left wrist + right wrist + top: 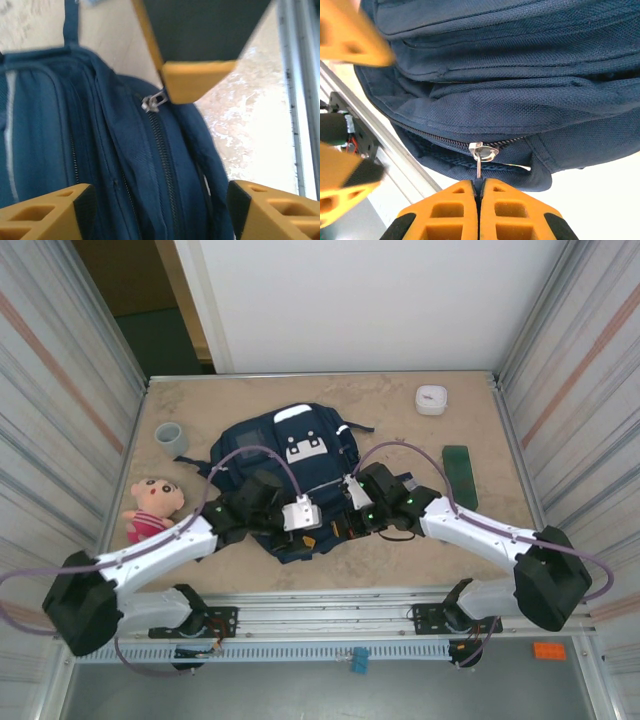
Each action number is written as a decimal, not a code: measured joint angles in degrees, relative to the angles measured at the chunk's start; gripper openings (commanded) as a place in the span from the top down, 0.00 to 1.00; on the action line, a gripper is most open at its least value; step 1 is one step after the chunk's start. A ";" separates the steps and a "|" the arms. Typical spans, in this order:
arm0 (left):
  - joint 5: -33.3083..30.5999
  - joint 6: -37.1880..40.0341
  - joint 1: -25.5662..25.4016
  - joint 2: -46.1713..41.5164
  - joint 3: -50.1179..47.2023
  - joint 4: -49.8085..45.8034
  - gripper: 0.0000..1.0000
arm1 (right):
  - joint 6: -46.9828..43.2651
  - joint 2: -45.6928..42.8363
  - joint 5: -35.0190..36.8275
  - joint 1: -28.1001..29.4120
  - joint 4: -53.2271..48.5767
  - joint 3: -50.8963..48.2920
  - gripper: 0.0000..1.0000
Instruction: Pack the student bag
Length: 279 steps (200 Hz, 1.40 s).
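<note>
The student bag (pixel 258 447) lies flat in the middle of the table (pixel 240 395), its top with the white-grey patches toward the far wall and its lower end toward the arm bases, with both arms reaching in over that near end. The right hand (pixel 479 192) is pressed fully together, its two yellow fingers (pixel 452 212) side by side with no gap, pinching the thin metal zipper pull (pixel 478 167) that hangs from the zipper slider (pixel 482 148) on the bag's navy edge. The left hand (pixel 160 205) stands wide apart above the same part of the bag: its yellow fingers (pixel 45 215) sit at the two lower corners of the left wrist view with the folds of blue fabric and a dark zipper track between them, and nothing is caught in them. From that view the tip of the right hand meets the small silver pull at the upper end of the track. Around the bag on the table sit a plush doll (pixel 153 506) at the left edge, a grey-green cup (pixel 171 437) beyond it, a white round container (pixel 431 399) at the far right, and a dark green flat piece (pixel 461 476) near the right arm.
</note>
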 measured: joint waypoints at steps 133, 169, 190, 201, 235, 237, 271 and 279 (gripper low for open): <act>9.14 7.80 5.16 -6.60 2.80 -9.53 1.00 | -0.46 -6.75 3.13 -13.00 -2.58 -1.16 1.00; 13.09 10.95 5.68 -9.42 3.74 -15.98 1.00 | -1.22 -4.02 4.13 -17.38 -2.38 -1.14 1.00; 15.08 11.98 5.68 -11.23 4.44 -18.25 1.00 | -2.01 -0.37 4.59 -20.04 -0.61 -1.14 1.00; 15.91 12.28 5.68 -12.17 4.81 -19.17 1.00 | -2.16 1.84 4.52 -21.35 0.85 -1.05 1.00; 17.59 13.35 5.79 -15.15 5.92 -21.42 1.00 | -2.19 8.63 1.46 -24.63 4.61 0.39 1.00; 17.53 13.38 5.81 -15.26 5.92 -21.44 1.00 | -2.19 8.96 1.14 -24.74 4.70 0.55 1.00; 16.15 14.38 6.51 -15.96 5.90 -22.62 0.95 | -2.23 12.41 -3.10 -25.73 7.04 2.86 1.00; 15.76 14.36 6.51 -16.41 5.79 -22.58 0.76 | -2.34 12.48 -3.91 -25.79 7.63 2.95 0.86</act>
